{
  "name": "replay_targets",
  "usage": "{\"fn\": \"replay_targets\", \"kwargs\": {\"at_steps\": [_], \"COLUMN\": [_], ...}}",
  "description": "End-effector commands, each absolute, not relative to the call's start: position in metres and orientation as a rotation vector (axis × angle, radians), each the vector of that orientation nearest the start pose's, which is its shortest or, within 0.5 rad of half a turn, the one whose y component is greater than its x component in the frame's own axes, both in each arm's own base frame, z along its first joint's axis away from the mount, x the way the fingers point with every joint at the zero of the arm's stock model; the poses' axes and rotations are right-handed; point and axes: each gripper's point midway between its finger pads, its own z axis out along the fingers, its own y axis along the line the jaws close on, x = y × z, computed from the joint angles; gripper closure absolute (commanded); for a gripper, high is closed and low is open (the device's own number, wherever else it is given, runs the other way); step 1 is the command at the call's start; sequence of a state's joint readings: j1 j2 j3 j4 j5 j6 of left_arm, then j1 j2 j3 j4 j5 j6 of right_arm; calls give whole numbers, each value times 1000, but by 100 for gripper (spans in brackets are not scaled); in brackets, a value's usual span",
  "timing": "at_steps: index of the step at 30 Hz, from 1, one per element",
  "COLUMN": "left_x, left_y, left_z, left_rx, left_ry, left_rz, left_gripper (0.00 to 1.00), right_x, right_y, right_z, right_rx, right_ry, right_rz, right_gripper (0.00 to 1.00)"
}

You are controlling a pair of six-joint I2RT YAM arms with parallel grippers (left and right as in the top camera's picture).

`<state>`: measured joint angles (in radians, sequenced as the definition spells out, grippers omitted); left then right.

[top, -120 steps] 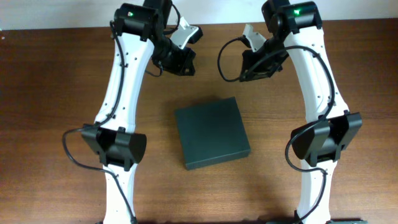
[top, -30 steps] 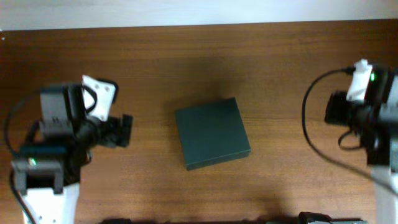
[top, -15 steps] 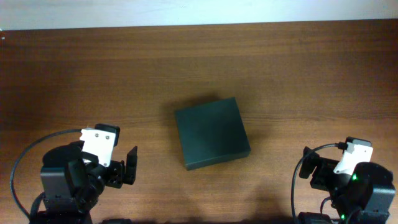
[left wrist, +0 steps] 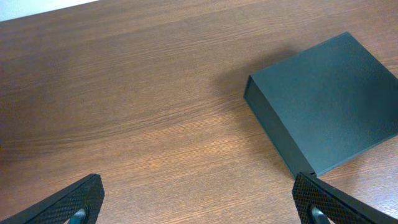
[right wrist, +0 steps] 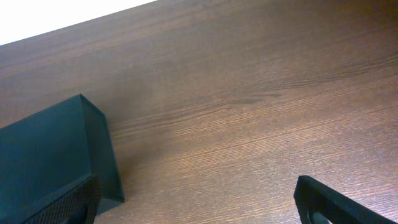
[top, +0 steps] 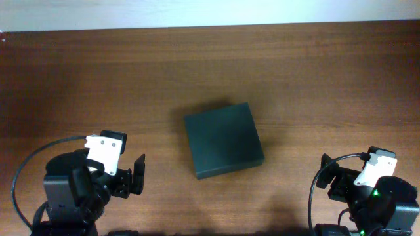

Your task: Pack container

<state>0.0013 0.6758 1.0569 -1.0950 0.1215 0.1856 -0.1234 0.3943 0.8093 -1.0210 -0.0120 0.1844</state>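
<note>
Container (top: 223, 139) lay mid-desk (top: 315, 72), lid shut, slightly skewed to the desk edges. Left gripper (left wrist: 199, 208) sat by the near-left corner and right gripper (right wrist: 193, 208) by the near-right corner, both with jaws wide and empty, well apart from the container. Risk: a finger catching the flap edge would probably slide or spin the container rather than open it. No items to pack were in view.

The brown wooden table (top: 315, 72) carries 1 closed dark container (top: 223, 139) near its middle.
</note>
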Motion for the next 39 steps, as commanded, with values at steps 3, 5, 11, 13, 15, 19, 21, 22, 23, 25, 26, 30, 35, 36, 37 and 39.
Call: {"fn": "replay_targets", "kwargs": {"at_steps": [3, 5, 11, 13, 15, 19, 21, 22, 23, 25, 26, 30, 35, 36, 37, 39], "left_x": [204, 204, 204, 204, 204, 204, 204, 204, 204, 204, 204, 204, 204, 204, 204, 204], "left_y": [-22, -22, -22, -22, -22, -22, -22, -22, -22, -22, -22, -22, -22, -22, -22, -22], "left_z": [262, 263, 263, 263, 262, 263, 263, 263, 263, 263, 262, 262, 263, 262, 263, 262], "left_rx": [265, 265, 265, 265, 265, 265, 265, 265, 265, 265, 265, 265, 265, 265, 265, 265], "left_ry": [2269, 2269, 2269, 2269, 2269, 2269, 2269, 2269, 2269, 2269, 2269, 2269, 2269, 2269, 2269, 2269], "left_rz": [-60, -60, -60, -60, -60, -60, -60, -60, -60, -60, -60, -60, -60, -60, -60, -60], "left_gripper": [1, 1, 1, 1, 1, 1, 1, 1, 1, 1, 1, 1, 1, 1, 1, 1], "right_x": [177, 177, 177, 177, 176, 169, 161, 157, 152, 151, 153, 182, 220, 224, 229, 237], "right_y": [-18, -18, -18, -18, -16, 0, 5, 5, 1, -3, -4, -11, -14, -15, -15, -18], "right_z": [227, 227, 227, 227, 228, 238, 250, 255, 272, 286, 292, 287, 253, 247, 239, 220], "right_rx": [332, 332, 332, 331, 317, 214, 170, 167, 167, 155, 136, 152, 169, 169, 158, 171], "right_ry": [2150, 2150, 2150, 2149, 2149, 2095, 2023, 1983, 1863, 1750, 1689, 1582, 1510, 1500, 1493, 1487], "right_rz": [60, 60, 60, 60, 67, 124, 149, 146, 131, 106, 88, 47, 34, 26, 13, -5], "right_gripper": [1, 1, 1, 1, 1, 1, 1, 1, 1, 1, 1, 1, 1, 1, 1, 1]}}
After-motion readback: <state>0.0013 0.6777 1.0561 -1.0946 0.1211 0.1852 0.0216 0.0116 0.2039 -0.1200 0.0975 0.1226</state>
